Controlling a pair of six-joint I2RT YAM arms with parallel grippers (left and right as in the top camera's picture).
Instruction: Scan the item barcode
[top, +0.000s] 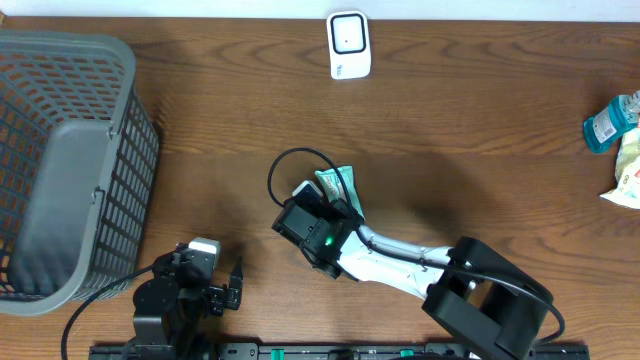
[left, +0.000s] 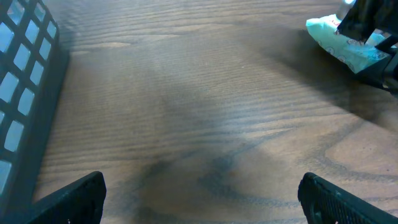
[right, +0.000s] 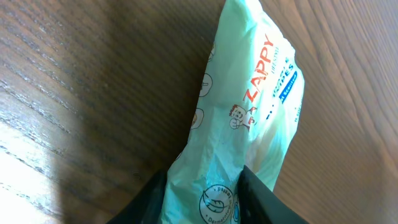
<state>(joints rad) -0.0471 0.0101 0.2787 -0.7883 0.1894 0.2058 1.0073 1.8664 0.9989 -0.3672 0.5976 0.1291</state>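
The item is a pale green wipes pack with red "ZAPPY" lettering, lying near the table's middle. In the right wrist view the pack runs up from between my fingers. My right gripper is shut on its near end, one black finger pressing each side. No barcode shows on the visible faces. A white scanner stands at the far edge. My left gripper rests open at the front left with only bare wood between its fingers. The pack appears far right in its view.
A grey mesh basket fills the left side. At the right edge lie a blue bottle and a white packet. The right arm's black cable loops beside the pack.
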